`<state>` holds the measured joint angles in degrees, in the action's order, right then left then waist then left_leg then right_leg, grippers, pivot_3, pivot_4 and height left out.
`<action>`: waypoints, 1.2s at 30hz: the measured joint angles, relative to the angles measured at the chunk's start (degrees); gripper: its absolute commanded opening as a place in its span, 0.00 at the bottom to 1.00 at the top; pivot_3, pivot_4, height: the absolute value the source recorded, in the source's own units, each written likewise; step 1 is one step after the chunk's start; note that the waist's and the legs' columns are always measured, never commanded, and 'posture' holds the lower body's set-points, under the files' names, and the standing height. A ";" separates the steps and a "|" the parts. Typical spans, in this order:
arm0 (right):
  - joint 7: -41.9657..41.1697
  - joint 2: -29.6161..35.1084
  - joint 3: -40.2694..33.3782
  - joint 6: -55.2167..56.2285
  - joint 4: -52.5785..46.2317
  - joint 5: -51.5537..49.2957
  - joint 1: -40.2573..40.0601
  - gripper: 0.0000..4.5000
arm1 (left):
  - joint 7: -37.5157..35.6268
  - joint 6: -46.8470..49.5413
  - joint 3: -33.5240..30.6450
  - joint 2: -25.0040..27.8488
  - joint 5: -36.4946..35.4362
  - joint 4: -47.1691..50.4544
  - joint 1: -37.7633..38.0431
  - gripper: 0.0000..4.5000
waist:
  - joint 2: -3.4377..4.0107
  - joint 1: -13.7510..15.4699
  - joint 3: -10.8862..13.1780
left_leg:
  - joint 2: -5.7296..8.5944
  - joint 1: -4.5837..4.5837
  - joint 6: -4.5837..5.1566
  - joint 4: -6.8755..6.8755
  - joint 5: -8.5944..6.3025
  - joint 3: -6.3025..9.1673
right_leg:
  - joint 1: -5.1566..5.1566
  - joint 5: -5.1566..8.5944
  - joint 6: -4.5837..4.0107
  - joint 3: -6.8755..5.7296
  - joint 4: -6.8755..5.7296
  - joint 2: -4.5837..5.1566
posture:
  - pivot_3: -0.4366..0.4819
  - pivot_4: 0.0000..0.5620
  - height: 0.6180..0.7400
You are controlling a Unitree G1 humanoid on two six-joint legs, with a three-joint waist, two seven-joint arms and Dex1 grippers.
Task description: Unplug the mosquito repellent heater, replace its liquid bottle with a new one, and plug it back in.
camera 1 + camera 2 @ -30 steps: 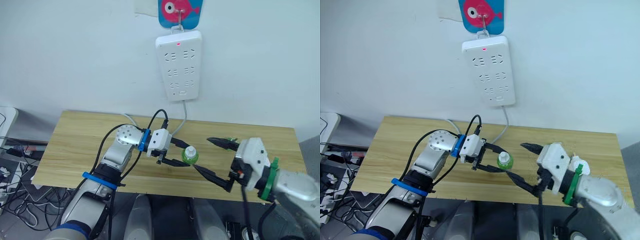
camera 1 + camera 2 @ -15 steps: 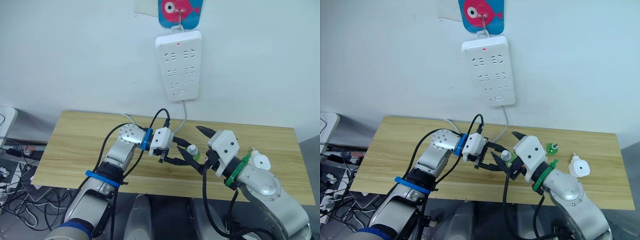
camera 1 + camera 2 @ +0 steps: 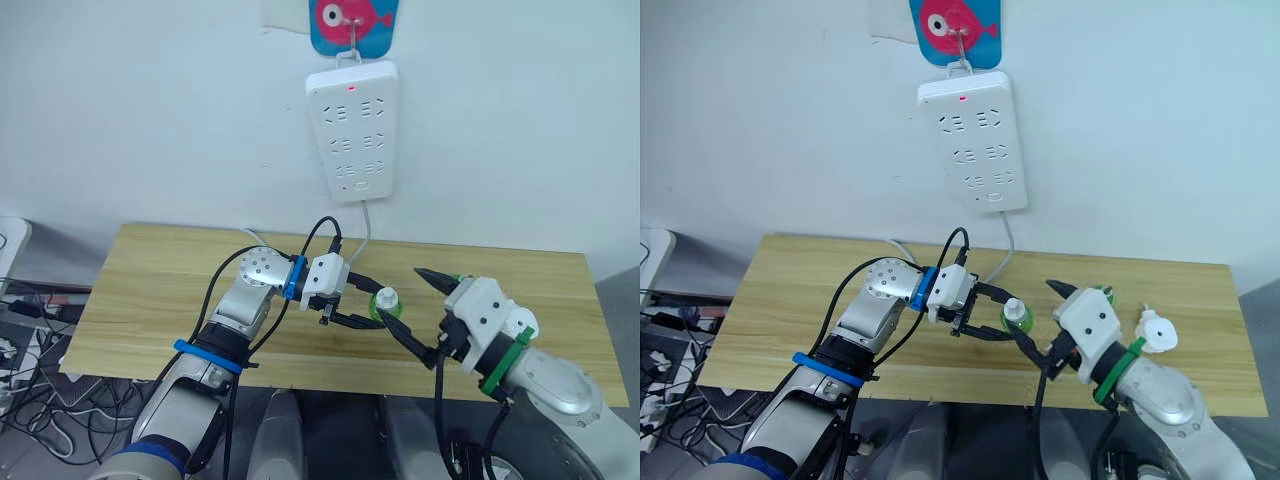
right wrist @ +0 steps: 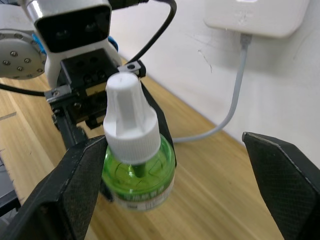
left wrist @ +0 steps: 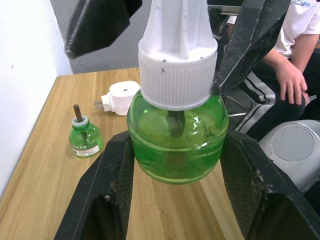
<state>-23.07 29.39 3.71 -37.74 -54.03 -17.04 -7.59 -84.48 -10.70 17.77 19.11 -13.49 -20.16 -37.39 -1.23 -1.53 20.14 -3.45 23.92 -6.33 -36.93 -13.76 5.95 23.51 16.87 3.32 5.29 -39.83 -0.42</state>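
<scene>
Bottle (image 5: 175, 142), small, smooth and likely light, sits clenched in left pincer (image 3: 372, 309); right pincer (image 3: 418, 312), spread at three o'clock, should take its ribbed cap (image 5: 177, 82).

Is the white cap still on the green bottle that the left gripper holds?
Yes, on: the white cap sits on the green bottle between the left gripper jaws.

Left arm bent in from the left, left gripper (image 3: 366, 303) closed tight, its black fingers (image 5: 112, 175) pressing both sides of something held. Right arm reaching in from the right, right gripper (image 3: 412, 311) spread wide apart, holding nothing.
</scene>
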 measured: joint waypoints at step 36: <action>1.18 0.66 -0.59 -0.48 -2.97 -2.98 -3.17 1.00 | -1.34 -0.93 -0.05 -0.02 0.00 -0.66 -0.63 0.48 | 0.00 -0.13 0.00 | 0.00 0.00 0.00 0.00 0.00 -0.01 | 0.00 0.00 0.00 0.02 0.01 -0.01 | 0.49 0.59 1.00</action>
<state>-21.89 30.06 3.12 -38.22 -57.00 -20.03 -10.77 -85.81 -11.63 17.72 19.08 -13.49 -20.82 -38.02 -1.23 -1.66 20.14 -3.45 23.92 -6.33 -36.93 -13.76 5.94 23.51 16.88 3.32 5.31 -39.82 -0.43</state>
